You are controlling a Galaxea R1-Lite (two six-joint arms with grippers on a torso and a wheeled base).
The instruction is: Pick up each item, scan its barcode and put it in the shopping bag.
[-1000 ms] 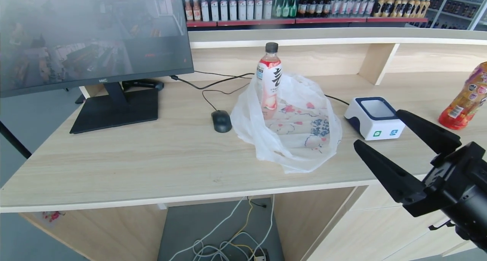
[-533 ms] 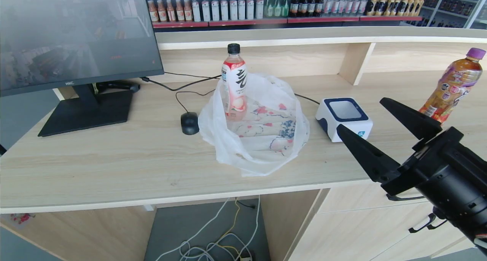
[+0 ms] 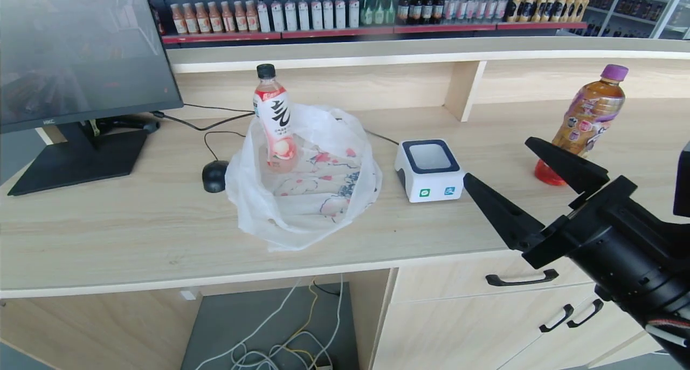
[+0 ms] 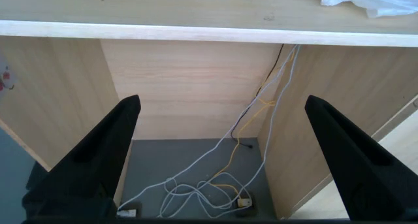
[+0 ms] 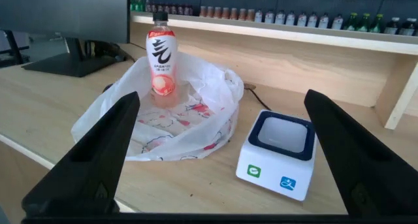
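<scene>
the purple-capped bottle (image 3: 585, 123) stands upright on the counter (image 3: 135, 224), right of the scanner (image 3: 428, 170). your right gripper (image 3: 497, 158) hangs near it, fingers spread wide, and the left gripper (image 4: 222, 103) is likewise apart. judge the bottle full, stiff and slick-labelled: take it mid-body, squarely.

The bag (image 3: 256, 213) sat mid-frame on the counter (image 3: 108, 235), a bottle (image 3: 275, 127) upright in it. The mouse (image 3: 214, 176) lay just left of it, the scanner (image 3: 429, 170) just right, a loose bottle (image 3: 585, 119) far right.
</scene>
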